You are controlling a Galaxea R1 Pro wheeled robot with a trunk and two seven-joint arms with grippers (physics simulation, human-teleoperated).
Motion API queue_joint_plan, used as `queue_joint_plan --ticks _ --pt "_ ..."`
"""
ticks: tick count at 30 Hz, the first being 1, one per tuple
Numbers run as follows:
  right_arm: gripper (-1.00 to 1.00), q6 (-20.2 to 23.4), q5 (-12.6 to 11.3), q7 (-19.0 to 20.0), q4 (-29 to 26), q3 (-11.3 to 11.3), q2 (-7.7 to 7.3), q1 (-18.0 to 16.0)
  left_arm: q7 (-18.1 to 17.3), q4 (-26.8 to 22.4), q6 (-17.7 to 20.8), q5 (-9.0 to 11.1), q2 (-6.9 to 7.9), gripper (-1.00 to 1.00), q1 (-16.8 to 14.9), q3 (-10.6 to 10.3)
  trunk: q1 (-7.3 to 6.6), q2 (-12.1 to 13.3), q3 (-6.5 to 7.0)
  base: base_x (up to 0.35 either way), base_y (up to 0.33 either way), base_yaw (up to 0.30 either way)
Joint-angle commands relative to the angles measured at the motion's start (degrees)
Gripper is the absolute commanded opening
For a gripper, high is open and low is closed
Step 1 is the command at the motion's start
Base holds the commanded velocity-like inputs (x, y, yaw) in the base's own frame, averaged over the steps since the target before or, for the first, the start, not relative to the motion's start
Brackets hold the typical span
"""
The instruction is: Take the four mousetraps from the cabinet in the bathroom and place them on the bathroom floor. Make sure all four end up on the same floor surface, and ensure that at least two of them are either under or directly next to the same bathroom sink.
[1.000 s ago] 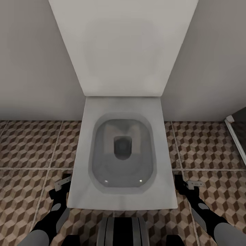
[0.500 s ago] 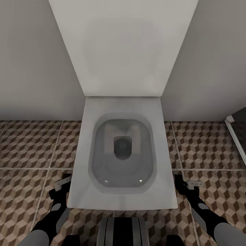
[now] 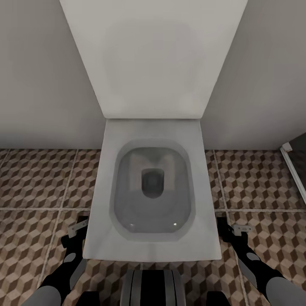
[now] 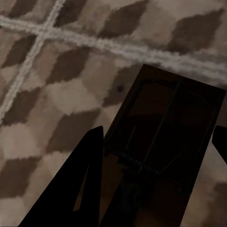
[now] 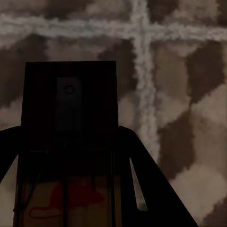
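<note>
In the left wrist view a mousetrap (image 4: 165, 137), a flat board with thin wire parts, sits between the dark fingers (image 4: 85, 189) of my left gripper (image 4: 156, 165), held above the bathroom floor (image 4: 56, 94). My right gripper (image 5: 71, 189) is shut on another mousetrap (image 5: 68, 137) with a red mark on its board. From the head view, both grippers hang low beside the toilet: the left gripper (image 3: 73, 237) with its mousetrap (image 3: 77, 226), the right gripper (image 3: 231, 233) with its mousetrap (image 3: 243, 228). The cabinet is out of view.
A white toilet (image 3: 153, 248) with its lid (image 3: 153, 59) raised against the pale wall stands straight ahead between my arms. The cube-patterned tiled floor (image 3: 34, 178) spreads on both sides. A dark shower enclosure edge (image 3: 295, 163) shows at the right.
</note>
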Motion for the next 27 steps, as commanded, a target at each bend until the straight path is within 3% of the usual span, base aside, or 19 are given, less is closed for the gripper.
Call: queue_joint_plan --ticks 1,27 --pt "-1.00 -0.2 -0.6 0.0 0.0 0.5 -0.04 0.0 0.1 0.0 -0.2 0.4 0.01 -1.00 0.0 -0.1 -0.01 0.0 -0.03 0.000 0.000 0.000" --pt "-1.00 -0.2 -0.6 0.2 0.0 0.5 -0.03 0.0 -0.4 0.0 0.0 0.3 0.01 -1.00 0.0 -0.3 -0.01 0.0 -0.03 0.000 0.000 0.000"
